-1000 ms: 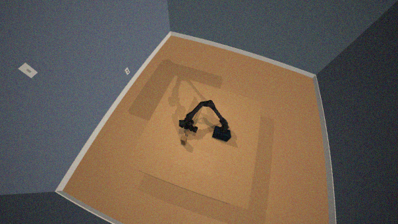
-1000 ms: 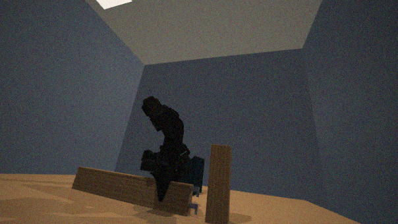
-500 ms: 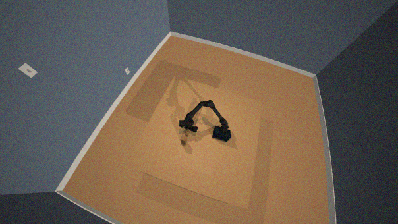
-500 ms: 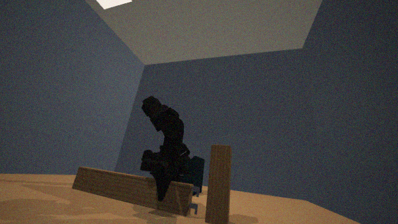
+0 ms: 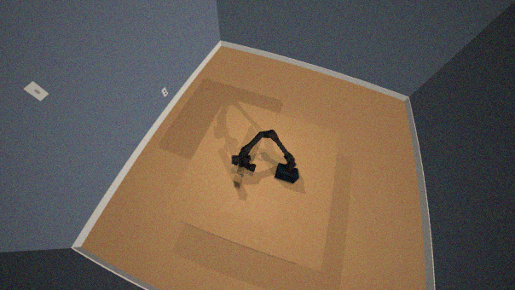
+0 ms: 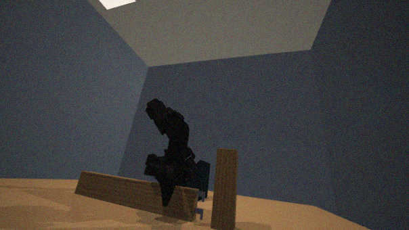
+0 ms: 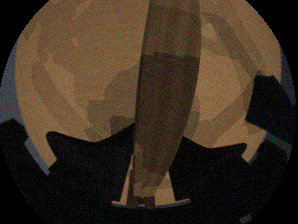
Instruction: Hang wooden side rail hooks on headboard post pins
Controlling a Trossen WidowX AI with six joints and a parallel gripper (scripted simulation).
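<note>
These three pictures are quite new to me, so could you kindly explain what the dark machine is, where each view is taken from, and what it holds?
The dark shape is a jointed robot arm standing on a tan table. One picture looks down from high above the room, one looks up from table level, and the round one comes from a camera on the arm's wrist. On the table stands an upright wooden post. The arm's pincer is shut on a long wooden side rail, near the end that carries small steel hooks. That end is a little short of the post; the hooks are not on it yet.
</note>
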